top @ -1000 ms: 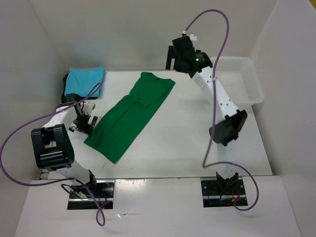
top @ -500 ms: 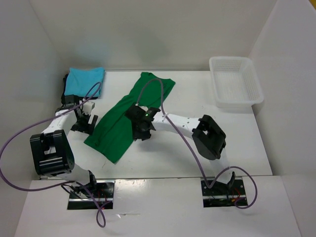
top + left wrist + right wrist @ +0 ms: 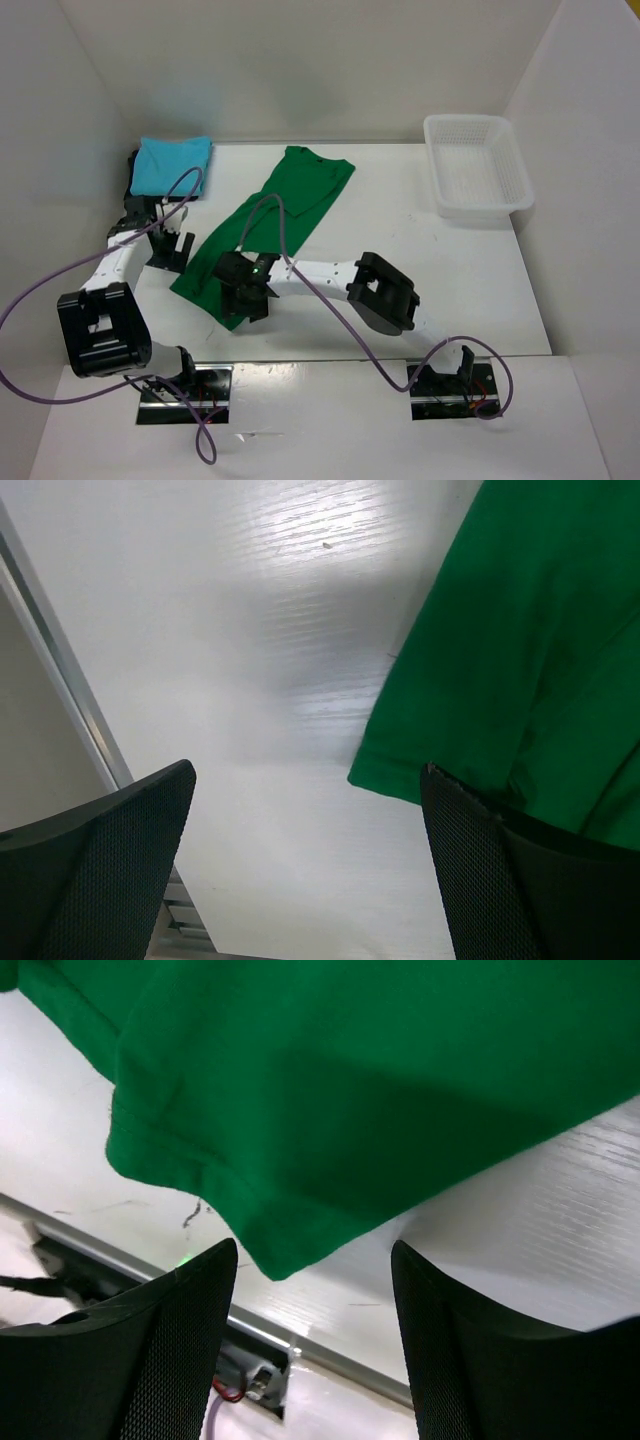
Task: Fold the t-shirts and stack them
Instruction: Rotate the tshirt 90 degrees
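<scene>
The bright green t-shirt [image 3: 270,225], folded lengthwise, lies slantwise on the table from back centre to front left. The folded turquoise t-shirt [image 3: 172,163] sits at the back left on top of the black t-shirt [image 3: 134,168], of which only an edge shows. My left gripper [image 3: 168,250] is open and empty just left of the green shirt's near left corner [image 3: 500,670]. My right gripper [image 3: 246,293] is open and empty low over the green shirt's near end; its corner [image 3: 300,1110] lies just ahead of the fingers [image 3: 150,1360].
A white mesh basket [image 3: 478,205] stands at the back right. The table's near edge rail [image 3: 300,1345] and a cable lie right below the right gripper. The left table edge [image 3: 60,680] is close to the left gripper. White walls enclose the table.
My right arm swung down from high at the back, across the table, to the near end of the green shirt. My left gripper stayed about where it was.
</scene>
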Controlling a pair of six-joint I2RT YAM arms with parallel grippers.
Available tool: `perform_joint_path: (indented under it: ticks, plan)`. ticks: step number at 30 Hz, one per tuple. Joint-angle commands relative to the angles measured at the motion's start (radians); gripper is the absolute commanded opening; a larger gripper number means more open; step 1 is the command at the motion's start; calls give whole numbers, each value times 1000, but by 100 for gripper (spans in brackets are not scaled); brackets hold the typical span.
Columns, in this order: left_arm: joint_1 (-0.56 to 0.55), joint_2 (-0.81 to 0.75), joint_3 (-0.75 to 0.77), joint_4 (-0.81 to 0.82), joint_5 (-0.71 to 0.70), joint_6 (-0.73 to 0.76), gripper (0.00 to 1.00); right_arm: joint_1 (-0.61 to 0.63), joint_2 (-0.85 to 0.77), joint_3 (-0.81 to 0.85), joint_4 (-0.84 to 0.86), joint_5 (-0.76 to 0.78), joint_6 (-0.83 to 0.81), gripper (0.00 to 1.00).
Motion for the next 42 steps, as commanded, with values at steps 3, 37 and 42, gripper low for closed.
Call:
perform_joint_path:
  ticks: [3,37,42]
  plan:
    - [25,-91,-12,0,51,30,99,-16,38,-10,37,12,121,69]
    - [-84,-144,69,-143,287,163,99,-189,-585,-976,27,133,274,0]
    - [-201,-134,69,-154,331,107,99,-189,-696,-1082,-56,144,299,0]
